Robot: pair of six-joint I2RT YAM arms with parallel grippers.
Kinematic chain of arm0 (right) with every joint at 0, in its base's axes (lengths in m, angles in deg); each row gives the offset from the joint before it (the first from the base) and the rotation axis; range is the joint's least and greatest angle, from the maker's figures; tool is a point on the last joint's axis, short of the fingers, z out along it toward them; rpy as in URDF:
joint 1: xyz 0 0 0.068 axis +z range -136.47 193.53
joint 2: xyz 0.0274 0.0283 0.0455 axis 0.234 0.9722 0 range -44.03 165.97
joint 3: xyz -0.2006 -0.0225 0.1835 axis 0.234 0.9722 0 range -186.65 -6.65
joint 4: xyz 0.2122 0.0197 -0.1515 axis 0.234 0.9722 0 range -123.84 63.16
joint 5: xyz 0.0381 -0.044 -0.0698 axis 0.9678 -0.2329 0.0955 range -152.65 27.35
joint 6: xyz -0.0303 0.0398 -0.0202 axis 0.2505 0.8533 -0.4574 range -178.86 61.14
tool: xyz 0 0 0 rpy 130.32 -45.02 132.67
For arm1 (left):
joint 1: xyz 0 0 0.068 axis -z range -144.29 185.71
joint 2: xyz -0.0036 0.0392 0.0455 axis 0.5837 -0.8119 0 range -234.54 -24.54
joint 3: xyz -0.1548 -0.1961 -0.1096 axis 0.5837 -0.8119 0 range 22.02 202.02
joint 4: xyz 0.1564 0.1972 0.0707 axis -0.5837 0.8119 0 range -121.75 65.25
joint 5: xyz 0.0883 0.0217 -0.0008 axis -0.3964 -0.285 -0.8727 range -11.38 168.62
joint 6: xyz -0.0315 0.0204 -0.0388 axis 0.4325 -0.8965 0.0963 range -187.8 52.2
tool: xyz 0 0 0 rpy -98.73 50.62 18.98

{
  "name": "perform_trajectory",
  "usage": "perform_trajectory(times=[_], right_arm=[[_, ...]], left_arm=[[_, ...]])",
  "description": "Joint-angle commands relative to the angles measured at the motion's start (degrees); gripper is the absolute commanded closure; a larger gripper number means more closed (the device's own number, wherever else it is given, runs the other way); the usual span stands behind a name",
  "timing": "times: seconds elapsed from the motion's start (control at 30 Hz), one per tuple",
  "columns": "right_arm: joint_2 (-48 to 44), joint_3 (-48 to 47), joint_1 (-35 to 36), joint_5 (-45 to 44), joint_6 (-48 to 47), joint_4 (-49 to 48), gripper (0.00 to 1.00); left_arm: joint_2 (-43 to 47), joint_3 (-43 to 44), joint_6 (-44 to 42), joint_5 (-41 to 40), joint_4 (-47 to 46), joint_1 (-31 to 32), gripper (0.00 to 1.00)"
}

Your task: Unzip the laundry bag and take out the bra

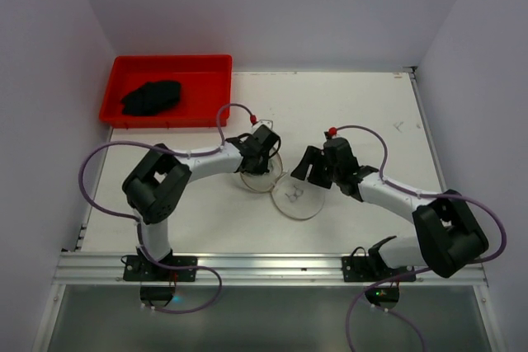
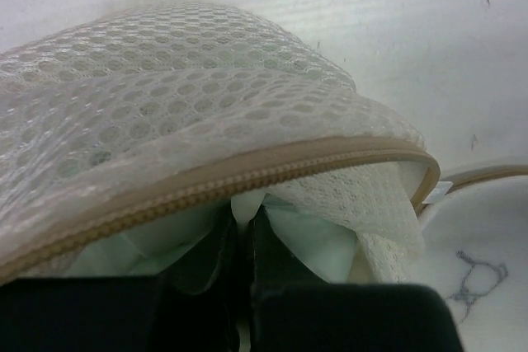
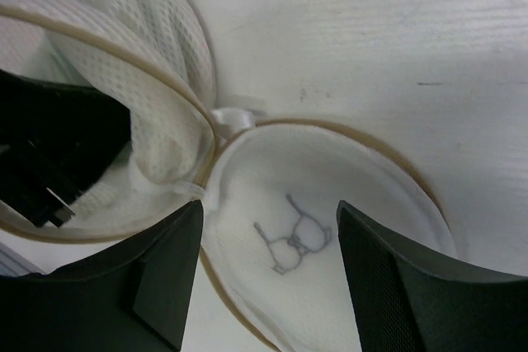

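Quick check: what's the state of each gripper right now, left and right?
Left gripper: closed, apparently pinching the bra inside the laundry bag.
Right gripper: open, holding nothing.

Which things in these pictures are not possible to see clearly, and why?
- Left wrist view: the left claw is shut inside the laundry bag; the mesh hides whether it pinches anything.
- Top view: the dark item in the red tray is too small to identify.
- Right wrist view: the left claw and the edge hide much of the bag's other half.
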Motion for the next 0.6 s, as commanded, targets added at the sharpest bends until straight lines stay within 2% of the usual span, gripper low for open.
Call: perform_trajectory(times=[0.0, 0.2, 0.37, 0.57], right_arm=[[0.6, -3.0, 0.4, 2.1, 1.5, -5.6, 0.33], [5.9, -6.3, 0.9, 6.0, 1.7, -10.8, 0.32], [8.7, -6.9, 2.2, 8.9, 1.0, -14.4, 0.28], [9.8, -4.6, 3.2, 12.0, 0.9, -18.4, 0.31]], left_arm=[[5.8, -3.0, 0.9, 4.5, 2.0, 0.1, 1.0], [12.3, -5.3, 1.3, 8.0, 0.2, 0.1, 1.0], [13.3, -5.4, 1.3, 8.1, 0.2, 0.1, 1.0], [13.2, -4.9, 1.3, 9.4, 0.1, 0.0, 1.0]])
